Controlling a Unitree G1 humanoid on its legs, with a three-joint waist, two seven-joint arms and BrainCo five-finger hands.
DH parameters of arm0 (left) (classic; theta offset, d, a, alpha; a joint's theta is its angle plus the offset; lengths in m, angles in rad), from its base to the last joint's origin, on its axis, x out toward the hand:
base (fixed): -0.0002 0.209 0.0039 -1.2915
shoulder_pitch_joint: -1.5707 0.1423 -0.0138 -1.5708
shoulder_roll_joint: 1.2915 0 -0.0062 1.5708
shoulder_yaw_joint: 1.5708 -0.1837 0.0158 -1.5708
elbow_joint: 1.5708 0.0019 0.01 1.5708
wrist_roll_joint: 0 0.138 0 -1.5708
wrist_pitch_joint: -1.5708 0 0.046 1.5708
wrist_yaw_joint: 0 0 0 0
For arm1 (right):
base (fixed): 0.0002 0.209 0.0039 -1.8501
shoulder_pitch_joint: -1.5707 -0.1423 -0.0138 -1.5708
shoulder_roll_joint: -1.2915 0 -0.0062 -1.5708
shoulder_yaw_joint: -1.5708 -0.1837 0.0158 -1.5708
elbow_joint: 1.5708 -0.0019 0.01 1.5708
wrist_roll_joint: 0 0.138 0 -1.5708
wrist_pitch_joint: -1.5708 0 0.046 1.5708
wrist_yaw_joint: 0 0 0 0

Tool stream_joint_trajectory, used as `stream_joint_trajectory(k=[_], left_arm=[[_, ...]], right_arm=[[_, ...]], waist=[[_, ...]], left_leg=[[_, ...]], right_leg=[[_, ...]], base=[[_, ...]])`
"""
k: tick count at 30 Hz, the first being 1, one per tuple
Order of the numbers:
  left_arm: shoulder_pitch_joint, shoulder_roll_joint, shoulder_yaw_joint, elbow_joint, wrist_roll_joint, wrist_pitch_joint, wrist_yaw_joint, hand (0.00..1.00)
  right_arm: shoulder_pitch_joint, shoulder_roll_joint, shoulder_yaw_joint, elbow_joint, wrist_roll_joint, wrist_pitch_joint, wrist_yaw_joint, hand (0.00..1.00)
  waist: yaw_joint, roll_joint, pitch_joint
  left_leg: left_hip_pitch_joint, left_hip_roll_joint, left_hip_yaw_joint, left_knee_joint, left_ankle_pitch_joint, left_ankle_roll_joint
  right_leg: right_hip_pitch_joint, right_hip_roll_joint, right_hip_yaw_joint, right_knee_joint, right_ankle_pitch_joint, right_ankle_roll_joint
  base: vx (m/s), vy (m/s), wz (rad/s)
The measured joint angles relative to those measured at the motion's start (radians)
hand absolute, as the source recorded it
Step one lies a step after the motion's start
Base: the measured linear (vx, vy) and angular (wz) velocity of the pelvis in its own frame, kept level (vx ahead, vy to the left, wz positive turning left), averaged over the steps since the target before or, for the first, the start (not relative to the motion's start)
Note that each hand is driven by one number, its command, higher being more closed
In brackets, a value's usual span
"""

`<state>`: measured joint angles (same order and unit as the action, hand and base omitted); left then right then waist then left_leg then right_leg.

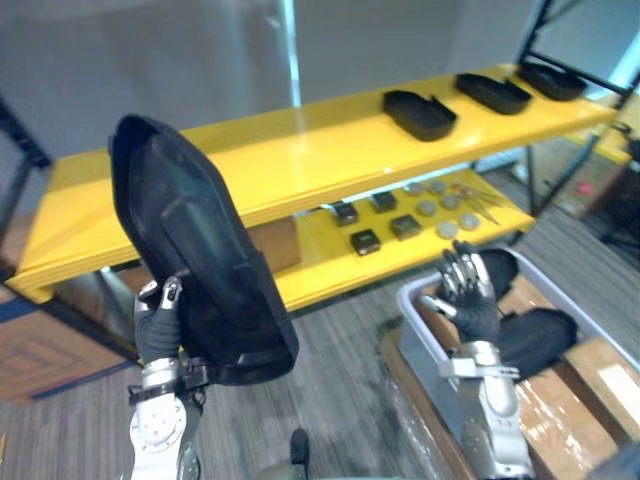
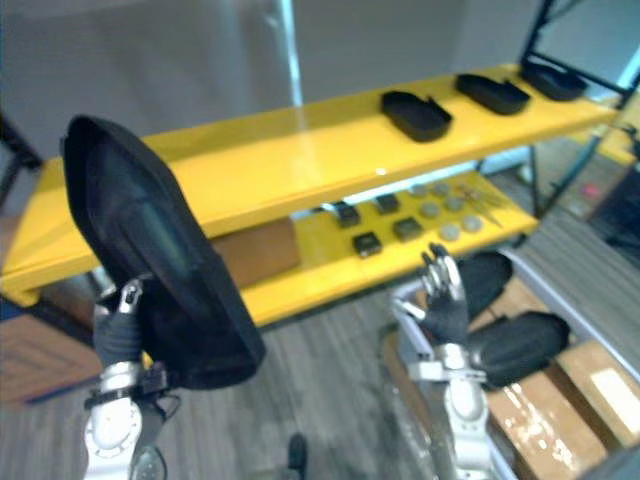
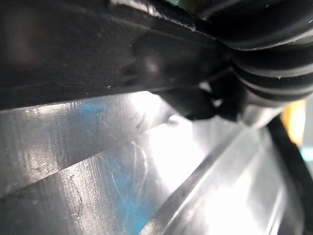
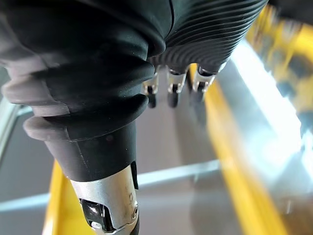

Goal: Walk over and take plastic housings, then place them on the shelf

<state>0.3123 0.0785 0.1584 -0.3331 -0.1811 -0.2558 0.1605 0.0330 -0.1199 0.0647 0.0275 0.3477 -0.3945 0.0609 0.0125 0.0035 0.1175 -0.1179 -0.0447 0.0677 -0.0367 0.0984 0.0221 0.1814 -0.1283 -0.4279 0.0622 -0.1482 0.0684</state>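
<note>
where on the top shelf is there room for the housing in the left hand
The top shelf is bare from its left end to the nearest of three housings at the right end. Crowded: that right end, and the lower shelf's right half with small parts.

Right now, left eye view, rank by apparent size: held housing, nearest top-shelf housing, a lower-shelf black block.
Largest: held housing in the left hand, though closeness to the camera inflates it.
Next: nearest top-shelf housing.
Smallest: black block.
</note>
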Motion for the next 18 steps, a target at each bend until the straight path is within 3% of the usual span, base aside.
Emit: stream_joint_trajectory(k=[1,2,3,7,11,14,16,18], left_arm=[[0.02,-0.021,0.02,-0.002,-0.002,0.0,0.003,1.0],[0.045,-0.035,0.041,-0.002,-0.01,0.002,0.015,1.0],[0.059,-0.045,0.047,-0.005,-0.011,0.004,0.022,1.0],[0.109,-0.049,0.076,-0.01,-0.019,0.004,0.029,1.0],[0.106,-0.048,0.069,-0.009,-0.015,-0.004,-0.03,1.0],[0.048,-0.047,0.062,-0.009,-0.013,-0.026,-0.073,1.0],[-0.015,-0.045,0.063,-0.001,-0.014,-0.034,-0.104,1.0],[-0.075,-0.035,0.059,0.03,-0.015,-0.035,-0.128,1.0]], right_arm=[[-0.028,-0.016,0.017,0.026,-0.007,0.008,-0.004,0.0],[-0.049,-0.021,0.033,0.05,-0.008,0.014,-0.004,0.0],[-0.059,-0.016,0.041,0.058,-0.008,0.022,-0.005,0.0],[-0.08,0.023,0.11,0.063,-0.01,0.051,0.008,0.0],[-0.073,0.022,0.114,0.063,-0.025,0.067,0.002,0.0],[-0.068,0.011,0.079,0.064,-0.048,0.067,-0.02,0.0],[-0.033,0.013,0.039,0.063,-0.047,0.067,-0.039,0.0],[0.014,0.024,0.005,0.063,-0.048,0.065,-0.064,0.0]], waist=[[0.03,0.022,-0.006],[0.039,0.036,-0.012],[0.042,0.04,-0.015],[0.072,-0.003,-0.003],[0.061,-0.016,0.012],[0.056,-0.017,0.031],[0.051,-0.025,0.059],[0.02,-0.021,0.1]], left_leg=[[0.002,0.017,0.029,0.067,0.002,0.004],[0.028,0.01,0.001,0.029,0.019,-0.016],[0.032,0.008,-0.014,0.012,0.03,-0.011],[0.046,-0.027,-0.084,-0.043,0.053,-0.013],[0.028,-0.043,-0.075,-0.048,0.051,-0.011],[0.014,-0.042,-0.02,-0.043,0.051,-0.01],[0.015,-0.052,0.007,-0.006,0.035,0.011],[0.038,-0.054,0.0,0.051,0.005,0.037]], right_leg=[[0.012,0.0,-0.013,0.016,-0.002,0.01],[0.019,0.001,-0.033,0.034,-0.012,0.021],[0.02,-0.003,-0.039,0.041,-0.008,0.017],[0.032,-0.011,-0.04,0.054,-0.041,0.01],[0.042,-0.015,-0.086,0.056,-0.067,0.018],[0.02,-0.049,-0.118,0.112,-0.102,0.024],[0.013,-0.086,-0.122,0.212,-0.126,0.024],[-0.05,-0.141,-0.057,0.475,-0.116,0.004]], base=[[0.07,0.035,0.64],[0.1,0.009,0.66],[0.06,0.061,0.75],[-0.01,0.021,0.5],[-0.07,-0.028,0.53],[-0.03,0.012,0.38],[0.03,0.004,0.25],[0.06,0.047,0.1]])
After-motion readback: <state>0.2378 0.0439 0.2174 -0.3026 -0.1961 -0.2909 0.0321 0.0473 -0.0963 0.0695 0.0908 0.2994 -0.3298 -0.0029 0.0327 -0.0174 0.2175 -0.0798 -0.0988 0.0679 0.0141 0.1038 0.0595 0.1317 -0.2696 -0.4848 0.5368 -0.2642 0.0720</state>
